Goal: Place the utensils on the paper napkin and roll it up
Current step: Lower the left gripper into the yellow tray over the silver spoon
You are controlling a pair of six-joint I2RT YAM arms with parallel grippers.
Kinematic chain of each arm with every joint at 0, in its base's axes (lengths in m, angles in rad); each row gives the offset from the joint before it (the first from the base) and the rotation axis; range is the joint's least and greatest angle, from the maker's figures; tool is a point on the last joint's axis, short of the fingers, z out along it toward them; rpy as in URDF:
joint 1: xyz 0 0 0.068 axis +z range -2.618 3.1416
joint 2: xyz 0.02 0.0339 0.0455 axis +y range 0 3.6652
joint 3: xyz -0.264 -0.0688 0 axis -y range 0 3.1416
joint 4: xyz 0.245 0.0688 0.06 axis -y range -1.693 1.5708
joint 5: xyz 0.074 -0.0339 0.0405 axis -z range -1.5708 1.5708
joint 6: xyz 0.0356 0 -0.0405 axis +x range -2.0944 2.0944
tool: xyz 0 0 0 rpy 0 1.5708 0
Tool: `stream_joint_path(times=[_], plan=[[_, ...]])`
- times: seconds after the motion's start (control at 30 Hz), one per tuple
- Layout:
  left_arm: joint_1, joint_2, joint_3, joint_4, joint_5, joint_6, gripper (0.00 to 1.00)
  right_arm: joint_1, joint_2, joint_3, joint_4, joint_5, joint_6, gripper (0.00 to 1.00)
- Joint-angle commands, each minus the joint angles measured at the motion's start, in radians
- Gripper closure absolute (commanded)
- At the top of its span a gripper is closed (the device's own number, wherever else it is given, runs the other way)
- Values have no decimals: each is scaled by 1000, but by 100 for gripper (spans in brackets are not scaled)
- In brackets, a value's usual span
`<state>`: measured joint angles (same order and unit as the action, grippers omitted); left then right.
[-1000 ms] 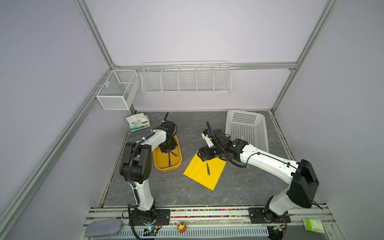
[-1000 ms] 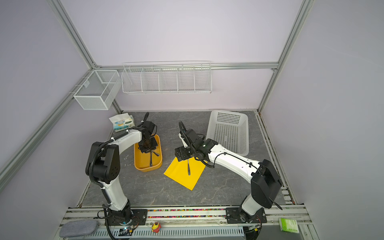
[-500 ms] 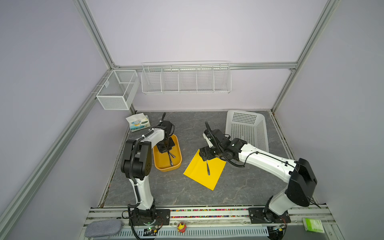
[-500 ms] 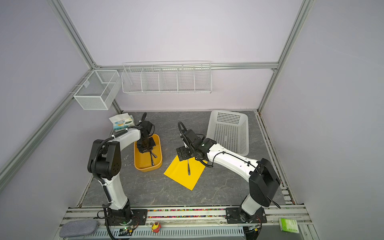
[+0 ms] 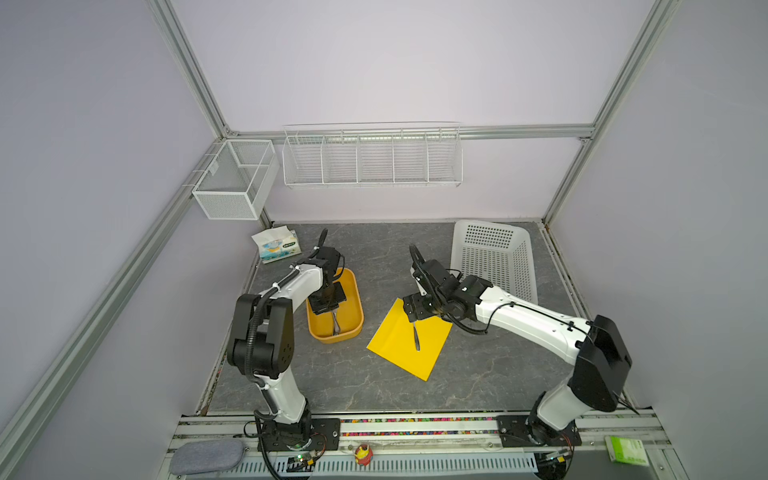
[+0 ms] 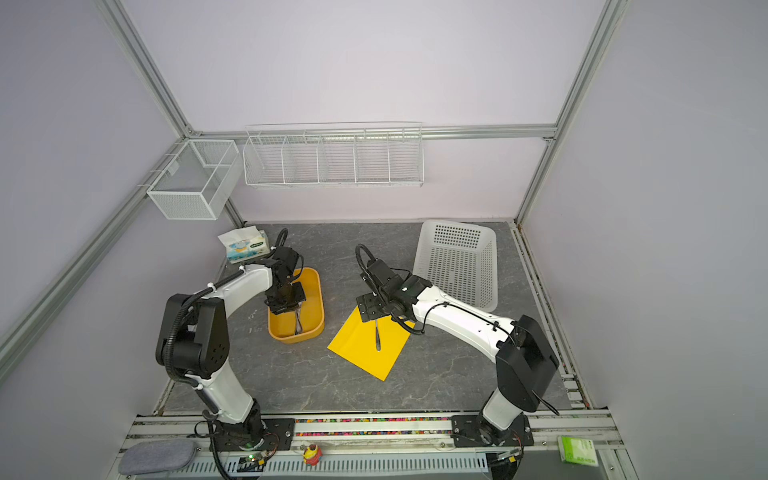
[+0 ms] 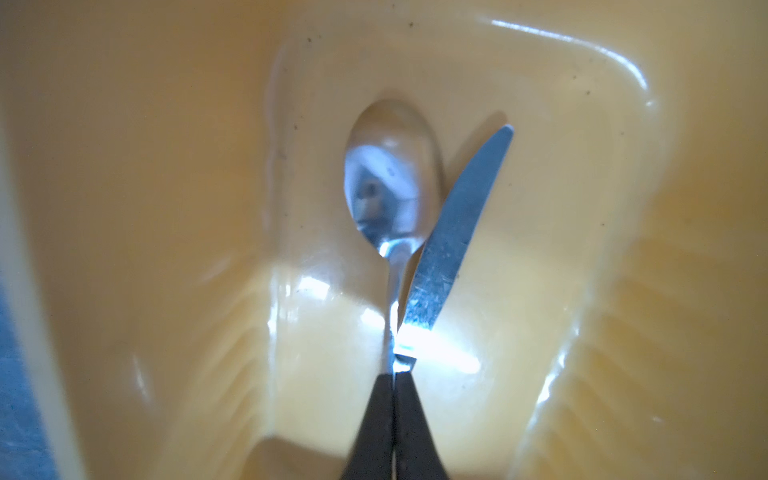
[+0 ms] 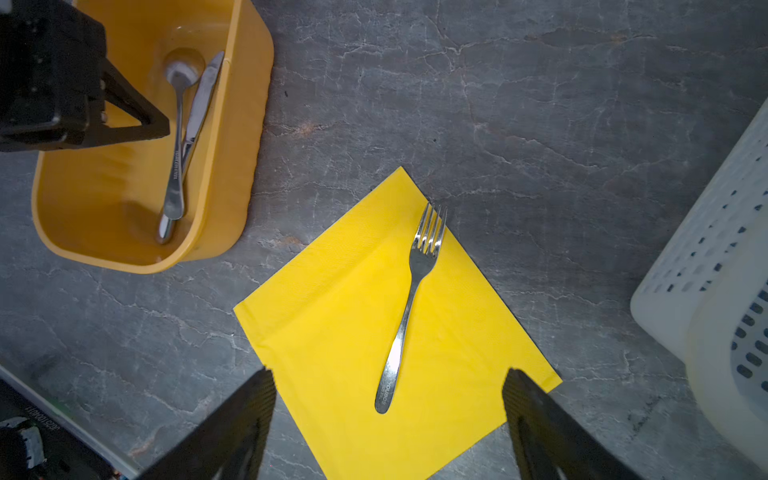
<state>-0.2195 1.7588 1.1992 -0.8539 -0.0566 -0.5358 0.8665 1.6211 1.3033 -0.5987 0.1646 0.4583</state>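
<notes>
Pressing tight together, the left gripper (image 7: 394,376) is down inside the orange tray (image 7: 124,208), its black fingertips right where the spoon (image 7: 390,178) stem and the knife (image 7: 457,224) blade cross (which of the two is actually nipped, I can't tell). Both pieces lie along the tray floor, with the spoon bowl and knife tip toward the same end wall.

Across the way, the right gripper (image 8: 388,374) hangs with jaws spread wide above the paper napkin (image 8: 332,332). The handle end of the fork (image 8: 415,282) lies between the fingers and clear of both. The fork rests flat on the yellow sheet, tines reaching one edge.

The napkin lies cornerwise, flat and unrolled, with one corner near the tray but apart from it. A strip of bare grey marbled table (image 5: 374,257) runs between them, and there's open slab toward the front rail.

A white perforated basket (image 5: 492,257) stands at the back right, just behind the right wrist. A tissue pack (image 5: 276,247) sits in the back left corner. Up on the pale walls hang a wire rack (image 5: 372,158) and a mesh box (image 5: 232,183), with aluminium framing at the corners.
</notes>
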Motion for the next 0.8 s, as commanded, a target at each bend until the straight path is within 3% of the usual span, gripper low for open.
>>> stream_joint_path(times=[0.0,0.17,0.43,0.77], plan=[[23,-31,-31,-45,-27,39,93,2,0,13,-16,17,17,11],[53,-3,-26,-56,-24,60,91,3,-1,12,-19,15,14,11],[58,27,6,9,71,62,77,2,1,5,-23,21,14,11],[58,145,93,-9,26,33,77,3,-3,5,-29,32,5,11]])
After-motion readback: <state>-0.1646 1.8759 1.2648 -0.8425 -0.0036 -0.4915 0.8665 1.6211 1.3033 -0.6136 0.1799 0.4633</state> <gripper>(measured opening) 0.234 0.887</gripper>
